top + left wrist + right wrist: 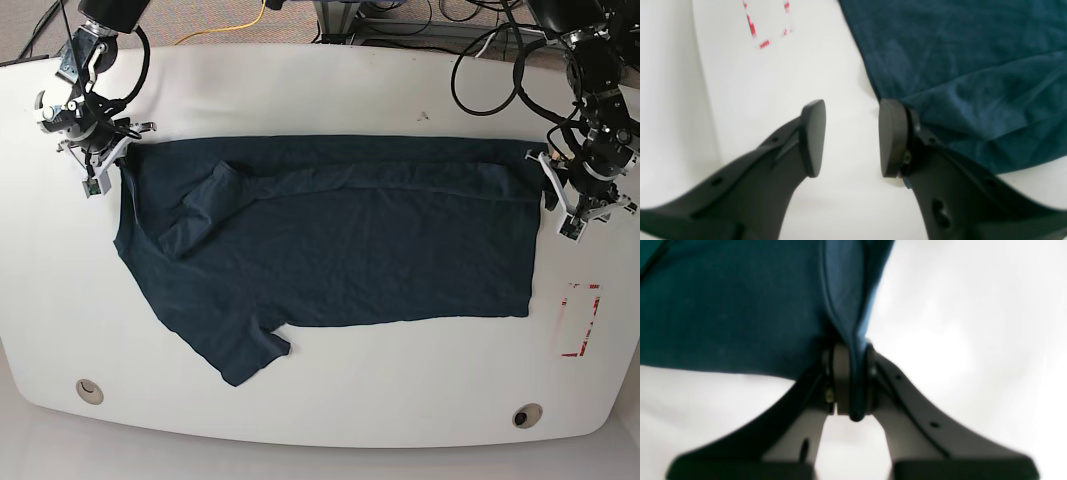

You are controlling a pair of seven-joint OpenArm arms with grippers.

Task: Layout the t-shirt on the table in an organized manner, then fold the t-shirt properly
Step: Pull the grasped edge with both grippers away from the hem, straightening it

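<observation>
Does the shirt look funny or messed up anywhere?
Yes. The t-shirt lies wrinkled on the table, and one sleeve is flopped over onto its body instead of sticking out. The other sleeve points out at the near edge.

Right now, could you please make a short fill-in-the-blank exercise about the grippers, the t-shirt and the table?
1. The right gripper is ____ on an edge of the t-shirt.
2. The left gripper has its jaws ____, with nothing between them.
3. The rectangle mark on the table is made of ____ tape.
4. The table's colour is ____.

Missing words: shut; open; red; white
</observation>
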